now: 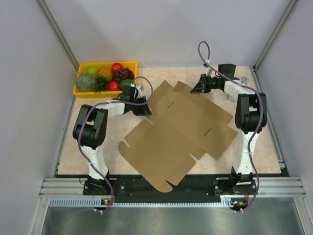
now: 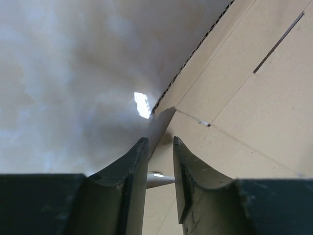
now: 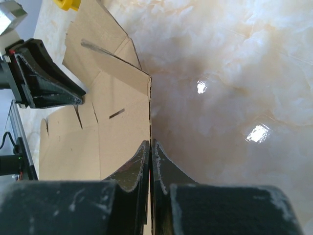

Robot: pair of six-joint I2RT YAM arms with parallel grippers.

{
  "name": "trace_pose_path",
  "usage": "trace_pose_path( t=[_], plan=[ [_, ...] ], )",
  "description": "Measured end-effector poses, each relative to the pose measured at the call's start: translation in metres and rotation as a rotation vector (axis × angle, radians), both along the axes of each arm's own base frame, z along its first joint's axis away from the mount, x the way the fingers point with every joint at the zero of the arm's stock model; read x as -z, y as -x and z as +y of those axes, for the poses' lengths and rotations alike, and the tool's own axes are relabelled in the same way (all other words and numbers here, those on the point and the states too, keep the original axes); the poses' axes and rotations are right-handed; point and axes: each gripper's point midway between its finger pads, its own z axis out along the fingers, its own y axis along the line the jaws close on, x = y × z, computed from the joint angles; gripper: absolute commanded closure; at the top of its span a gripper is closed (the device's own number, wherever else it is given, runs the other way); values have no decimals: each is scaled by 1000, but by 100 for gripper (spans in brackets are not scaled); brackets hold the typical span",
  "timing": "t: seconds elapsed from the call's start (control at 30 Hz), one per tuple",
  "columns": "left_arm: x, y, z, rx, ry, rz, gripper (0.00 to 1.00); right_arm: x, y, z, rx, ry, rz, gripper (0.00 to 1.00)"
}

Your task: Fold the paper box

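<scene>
Grey walls are standing around a pale marbled table (image 1: 73,147), and its glossy top is reflecting bright spots of light. In the top view, a metal rail is running along the near edge at 6 o'clock. One corner of the box (image 1: 176,132) is reaching over this rail, so the table edge under it is hidden.

Otherwise the box is lying open and mostly flat in the middle of the table, a brown cardboard sheet with flaps and thin slots. At 10 o'clock a yellow tray (image 1: 128,64) is sitting near the far wall. The fruit (image 1: 117,67) in it includes dark grapes, red apples and a small pineapple.

The left gripper (image 1: 143,104) is working at the 9 o'clock edge of the box. From above its tips are hard to make out. Its wrist view is showing the jaws apart with a clear gap, and a lifted flap corner is reaching into that gap. I cannot tell whether either finger is pressing it.

The right gripper (image 3: 150,143) is sitting at the 1 o'clock edge. Its jaws are together and are clamping a raised flap edge, which is running straight down between them. Both wrist views are cutting off most of the box.
</scene>
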Motion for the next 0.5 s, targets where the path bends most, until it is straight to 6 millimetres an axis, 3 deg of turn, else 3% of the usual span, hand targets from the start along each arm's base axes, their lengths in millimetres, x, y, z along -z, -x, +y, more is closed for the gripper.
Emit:
trace_pose_path(
  t=[0.17, 0.37, 0.5],
  plan=[
    [0, 16, -3, 25, -51, -28, 83, -1, 0, 1, -1, -13, 7, 100],
    [-26, 33, -24, 85, -136, -157, 91, 1, -4, -4, 11, -12, -3, 100],
    [-39, 40, -33, 106, -172, -223, 90, 1, -6, -7, 19, -14, -6, 100]
  ],
)
